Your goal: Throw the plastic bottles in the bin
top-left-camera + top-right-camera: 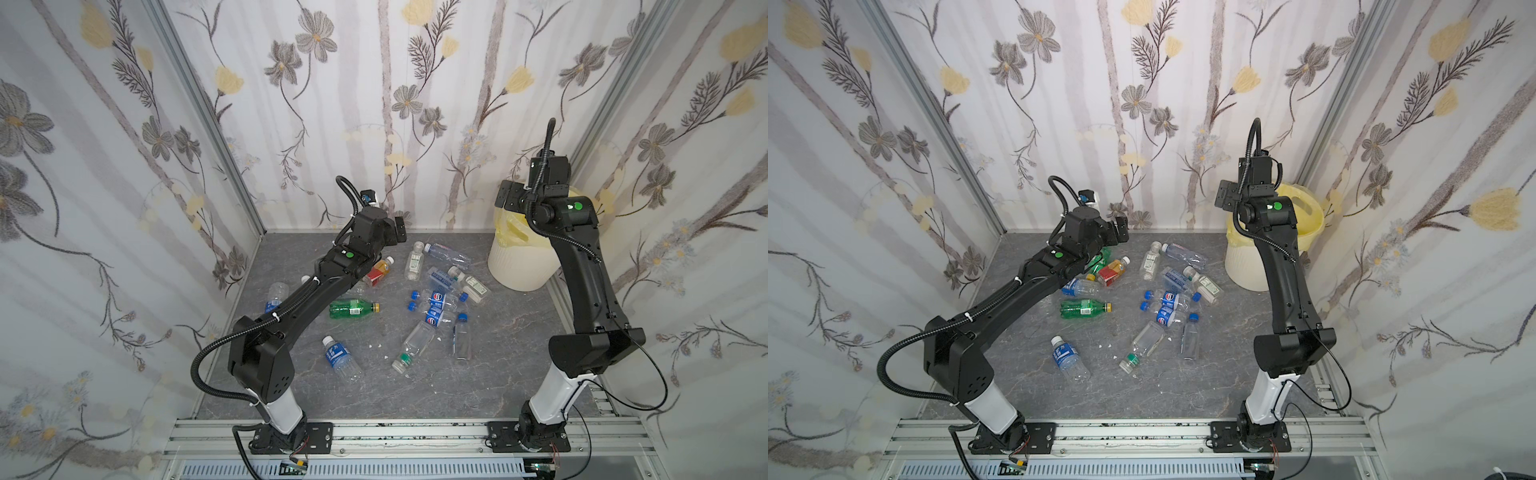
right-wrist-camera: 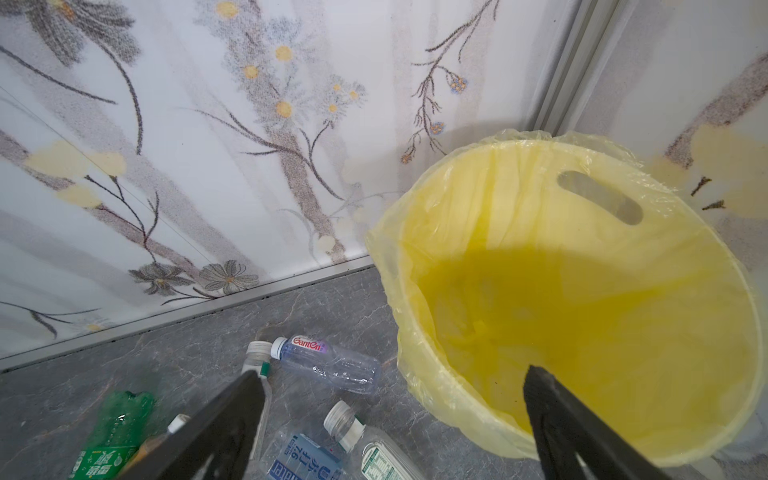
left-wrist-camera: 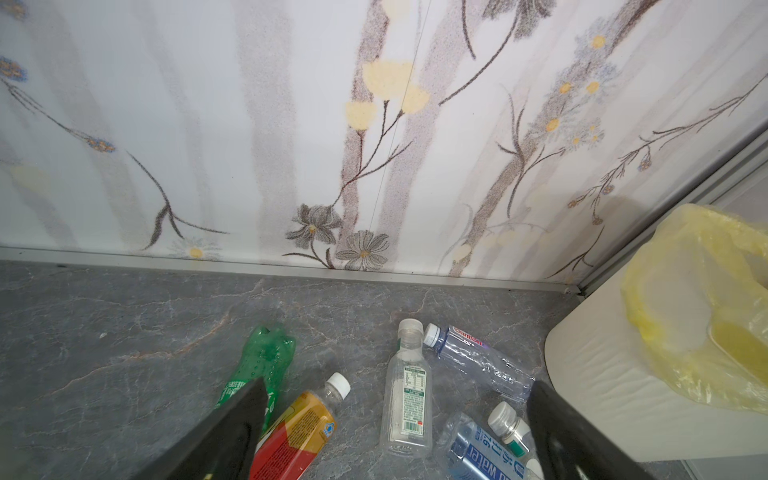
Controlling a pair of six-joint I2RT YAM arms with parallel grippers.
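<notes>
While R jaws wide, bin (image 2: pixel 399 291) rim btwn.

Walls (image 1: pixel 353 166): pale wallpaper, grey stripes, grey and yellow flowers, on three sides. Floor (image 1: pixel 374 395): grey marble pattern, thin pale veins. Aluminium posts (image 1: pixel 205 112) in back corners. Slotted rail (image 1: pixel 415 432) along front edge.

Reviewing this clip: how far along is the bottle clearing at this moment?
Done: nothing evident; no bottle shows inside the bin. In hand: nothing; the right pincer is open at the bin's rim, and the left pincer is open above the plastic bottles. Left: about a dozen of them lie on the floor.
</notes>
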